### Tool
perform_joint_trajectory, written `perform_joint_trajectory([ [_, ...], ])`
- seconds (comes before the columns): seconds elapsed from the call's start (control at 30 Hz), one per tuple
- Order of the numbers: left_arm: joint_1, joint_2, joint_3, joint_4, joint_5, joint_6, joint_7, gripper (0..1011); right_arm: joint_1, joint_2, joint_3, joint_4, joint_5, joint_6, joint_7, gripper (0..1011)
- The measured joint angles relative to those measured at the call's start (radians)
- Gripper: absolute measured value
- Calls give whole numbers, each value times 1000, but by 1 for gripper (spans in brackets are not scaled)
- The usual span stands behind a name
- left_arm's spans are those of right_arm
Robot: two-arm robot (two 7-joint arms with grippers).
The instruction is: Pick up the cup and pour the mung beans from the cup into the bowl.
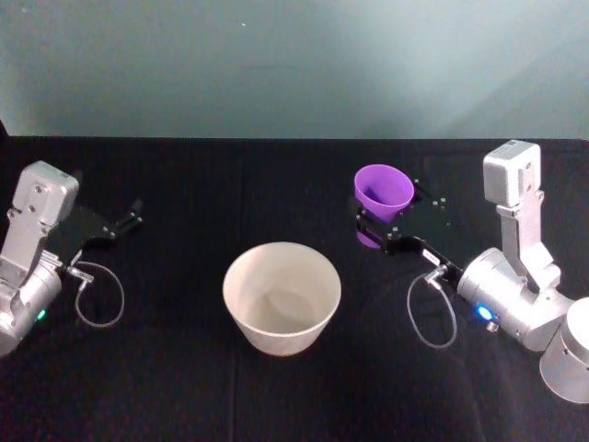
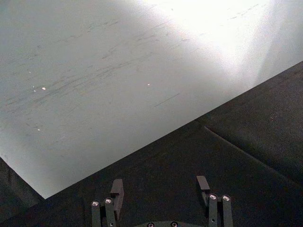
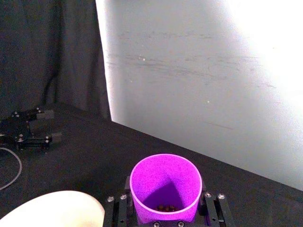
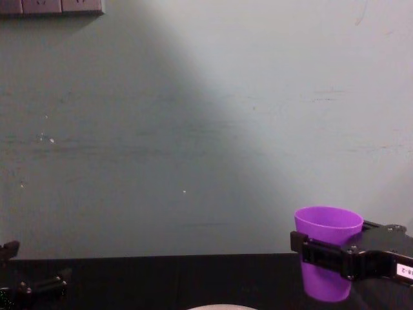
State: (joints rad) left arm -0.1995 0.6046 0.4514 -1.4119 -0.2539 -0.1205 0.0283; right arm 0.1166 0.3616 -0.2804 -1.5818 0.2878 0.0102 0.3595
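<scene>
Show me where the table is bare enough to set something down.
Bare: the stretch between the left end effector and the bowl; the strip behind the bowl up to the wall. Crowded: right of the bowl, where the right end effector holds the cup.

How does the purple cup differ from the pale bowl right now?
The small purple plastic cup is narrow; the round whitish bowl is much wider. The cup is clamped in the right tool; the bowl stands free on the black table. The cup holds a few beans; the bowl looks empty. Both are upright, tapering downward.
</scene>
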Motion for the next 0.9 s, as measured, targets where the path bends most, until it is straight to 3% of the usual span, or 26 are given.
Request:
perform_joint_trajectory([
  [0.77,0,0,0,0,0,0,0,1000,0,0,0,0,0,0,0,735],
  [0.9,0,0,0,0,0,0,0,1000,1,11,-12,-15,-36,4,-17,734],
])
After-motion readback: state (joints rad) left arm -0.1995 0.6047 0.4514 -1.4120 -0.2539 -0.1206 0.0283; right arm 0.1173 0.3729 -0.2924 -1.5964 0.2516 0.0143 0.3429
